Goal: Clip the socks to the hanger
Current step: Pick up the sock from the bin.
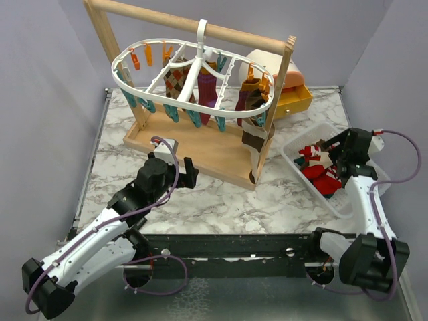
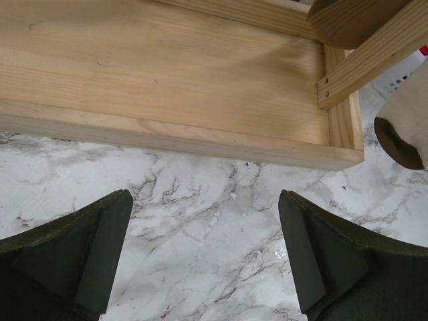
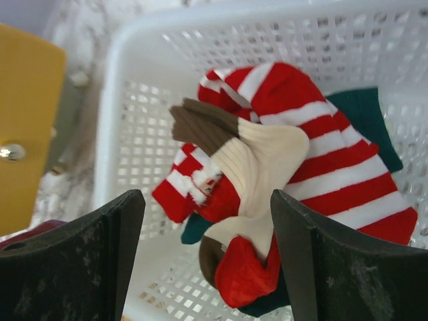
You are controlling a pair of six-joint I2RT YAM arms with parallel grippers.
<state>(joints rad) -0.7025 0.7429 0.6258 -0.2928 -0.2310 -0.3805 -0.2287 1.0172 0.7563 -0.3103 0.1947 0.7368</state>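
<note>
The white oval hanger [image 1: 194, 107] hangs by its hook from the wooden bar, with orange and teal clips. An argyle sock [image 1: 178, 80], a maroon sock [image 1: 208, 89] and brown socks [image 1: 253, 110] hang clipped to it. More socks lie in the white basket [image 1: 297, 155]: red-and-white striped [image 3: 321, 134], cream-and-brown [image 3: 257, 160] and teal [image 3: 364, 114]. My right gripper [image 3: 207, 261] is open just above this pile, holding nothing. My left gripper [image 2: 204, 254] is open and empty over the marble, just in front of the rack's tray.
The wooden rack's tray [image 2: 167, 80] lies right ahead of my left gripper, with a hanging tan sock tip [image 2: 404, 130] at its right corner. A yellow drawer box [image 1: 294, 100] stands behind the basket. Purple walls close the table's sides.
</note>
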